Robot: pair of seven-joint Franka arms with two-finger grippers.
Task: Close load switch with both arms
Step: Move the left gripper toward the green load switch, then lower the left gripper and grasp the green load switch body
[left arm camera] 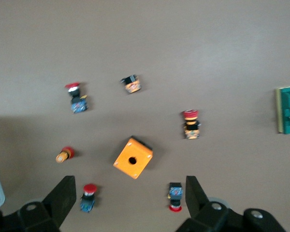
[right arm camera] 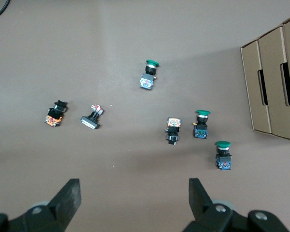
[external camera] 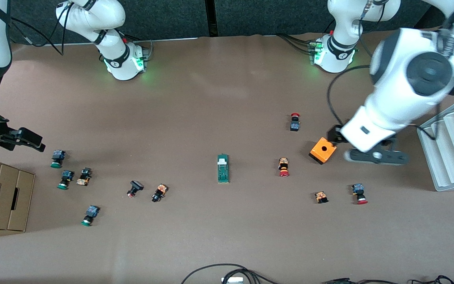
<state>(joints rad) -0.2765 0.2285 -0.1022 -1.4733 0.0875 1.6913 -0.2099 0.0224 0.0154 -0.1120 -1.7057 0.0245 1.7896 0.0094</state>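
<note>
Two arms are up over the table (external camera: 211, 98), and neither holds anything. The load switch (external camera: 223, 169) lies flat near the middle of the table, untouched and well apart from both grippers. It is a slim dark-green block with its long axis running twelve to six in my front view and its white tab at the twelve o'clock end.

From the switch, a red-capped push button (external camera: 283, 167) sits at about three o'clock. The orange box (external camera: 323, 150), its round hole facing up, lies at roughly two o'clock. At about eight o'clock I see a black button with an orange body (external camera: 159, 192).

The left gripper (external camera: 369, 156) hangs over the table toward the left arm's end, just at three o'clock of the orange box. In the left wrist view its fingers (left arm camera: 63, 198) stand wide apart with nothing between them. That view looks down on the orange box (left arm camera: 133, 157), and the load switch (left arm camera: 289, 110) is cut off at the frame's edge.

The right gripper (external camera: 26, 139) hovers over the right arm's end of the table, at about ten o'clock from the green-capped push buttons (external camera: 66, 178). Its fingers (right arm camera: 70, 195) are also spread wide and empty in the right wrist view. The cardboard boxes (external camera: 2, 195) lie at about six o'clock from it. A grey stepped rack (external camera: 453, 146) stands at the left arm's end of the table.
</note>
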